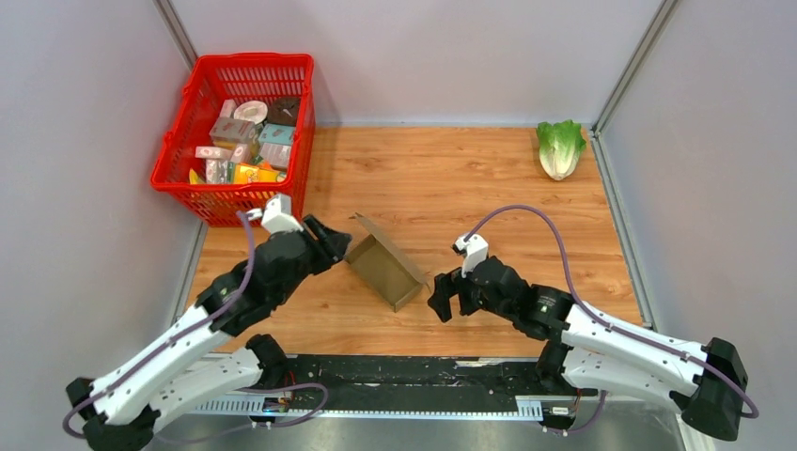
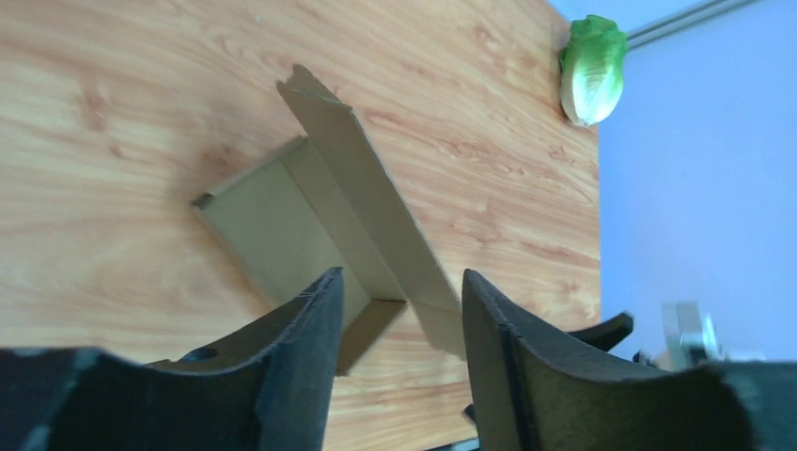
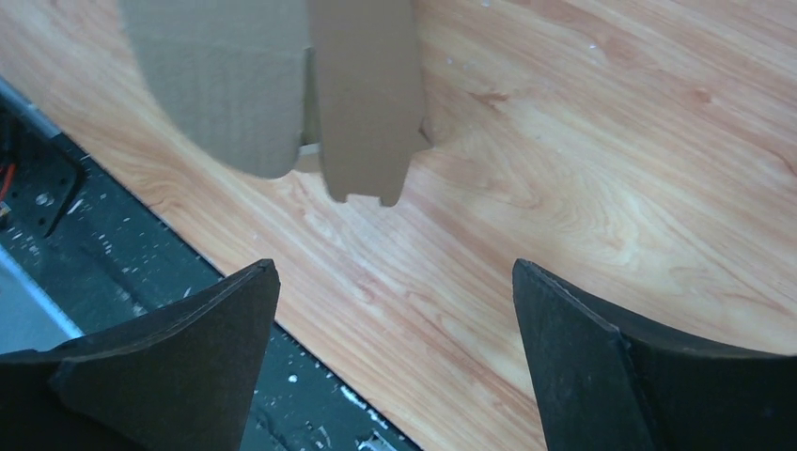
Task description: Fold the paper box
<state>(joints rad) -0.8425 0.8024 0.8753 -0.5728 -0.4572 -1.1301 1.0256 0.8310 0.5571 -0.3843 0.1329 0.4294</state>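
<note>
The left gripper (image 2: 402, 282) and right gripper (image 3: 395, 272) both gape, holding nothing, one at each end of the box (image 1: 381, 261). The box lies open on the wooden table (image 1: 470, 178), with a red basket (image 1: 183, 178) behind-left of it, a lettuce (image 1: 561, 147) behind-right, and grey walls (image 1: 451, 56) around.

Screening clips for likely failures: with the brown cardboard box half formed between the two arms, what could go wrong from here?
1. The left gripper and right gripper are both open and the paper box lies loose on the table, so a one-sided push may slide it instead of folding it.
2. Its long flap stands raised and unsecured, so it may spring back.
3. The right gripper sits near the tabbed end and could crumple it.
</note>
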